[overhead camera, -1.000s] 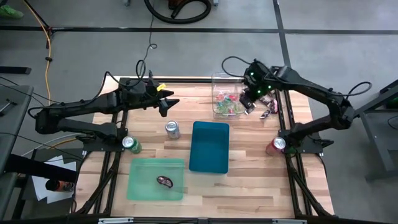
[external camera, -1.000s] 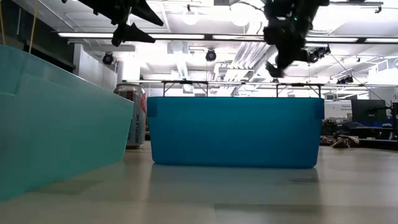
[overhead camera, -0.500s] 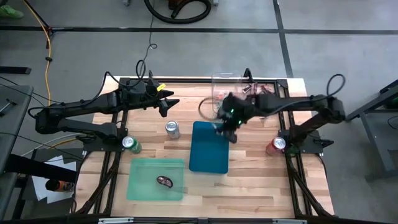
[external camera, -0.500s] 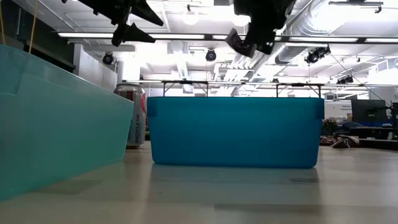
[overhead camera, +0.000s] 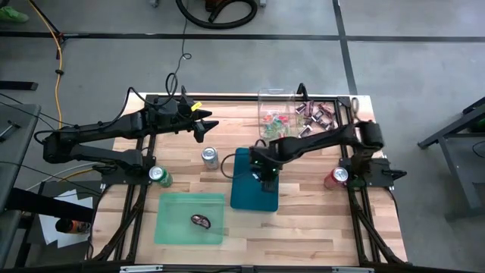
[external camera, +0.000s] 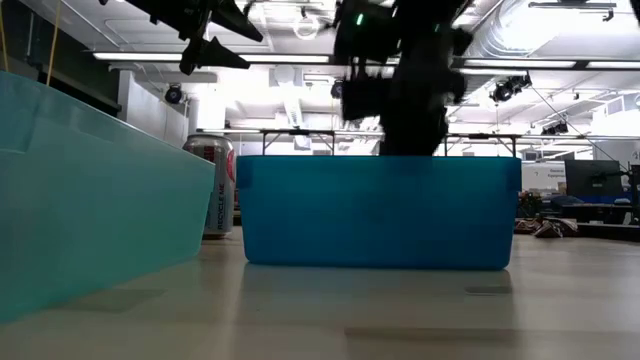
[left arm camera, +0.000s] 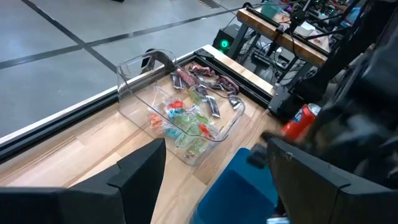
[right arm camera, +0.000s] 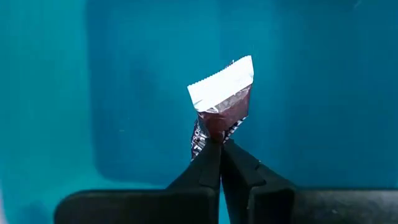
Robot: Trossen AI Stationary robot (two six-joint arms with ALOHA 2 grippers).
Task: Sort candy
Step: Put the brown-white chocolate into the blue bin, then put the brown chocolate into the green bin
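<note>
My right gripper (overhead camera: 265,171) reaches down into the blue bin (overhead camera: 246,194) and is shut on a dark red-brown wrapped candy (right arm camera: 222,106) with a silver crimped end. In the low view the bin wall (external camera: 380,210) hides its fingertips. A clear container (overhead camera: 276,120) near the table's far edge holds small red, green and blue sweets (left arm camera: 186,121). Dark and silver wrapped pieces (overhead camera: 318,115) lie on the table to its right. One dark candy (overhead camera: 201,221) lies in the pale green bin (overhead camera: 173,224). My left gripper (overhead camera: 206,125) waits open, high over the table's far left. My right gripper pinches the candy's dark lower end (right arm camera: 210,134) between its two fingertips (right arm camera: 239,163), coming from above and pointing down. The silver crimped end (right arm camera: 221,82) sticks out past the tips. The candy is lifted clear above the blue bin's floor.
A silver can (overhead camera: 210,158) stands just left of the blue bin, a green can (overhead camera: 159,176) near the left arm's base and a red can (overhead camera: 336,177) near the right arm's base. Bare wood lies between the bins and the near edge.
My right gripper has swung from the candy at the table's far right toward the left and the near edge, passing the clear container, then dropped down into the blue bin. My left arm has kept still.
</note>
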